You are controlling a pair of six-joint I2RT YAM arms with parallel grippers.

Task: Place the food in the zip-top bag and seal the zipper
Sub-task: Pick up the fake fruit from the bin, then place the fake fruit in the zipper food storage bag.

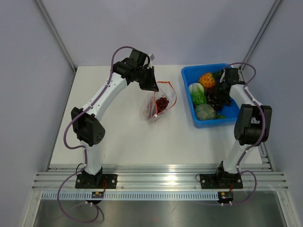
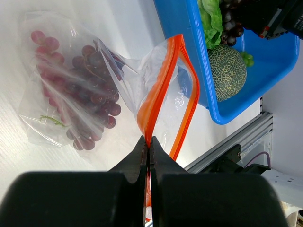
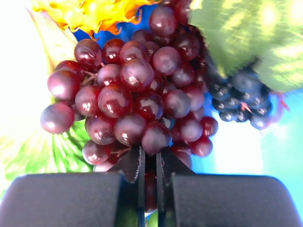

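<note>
You see the left gripper [image 2: 147, 147] with its two fingers pressed together on the zipper [image 2: 160, 90], pinching the orange-red strip where its two halves meet. Above the pinch the halves part, so the mouth of the zip-top bag [image 2: 71, 71] gapes toward the blue bin [image 2: 185, 33]. In the top view the bag [image 1: 158, 101] lies on the white table [image 1: 118, 137], left of the bin [image 1: 203, 66] and apart from it, with the left gripper [image 1: 151, 84] at its far end. The bagged grapes [image 2: 87, 106], a dark red bunch, sit against the closed bottom of the pouch, well away from the zipper. Your right gripper [image 3: 150, 163] is down inside the bin. Its fingers stand nearly together with part of the red grape bunch [image 3: 132, 94] caught in the narrow gap between them. In the right wrist view, a dark blue bunch [image 3: 241, 99] lies just right of that bunch, and a yellow-orange fruit [image 3: 90, 12] lies beyond it. From above, the right gripper [image 1: 220, 93] sits among the bin's contents: a netted green melon [image 1: 205, 111] at the near end, a pale green lettuce [image 1: 197, 93] on the left side, and the yellow-orange fruit [image 1: 207, 79] toward the far end.
</note>
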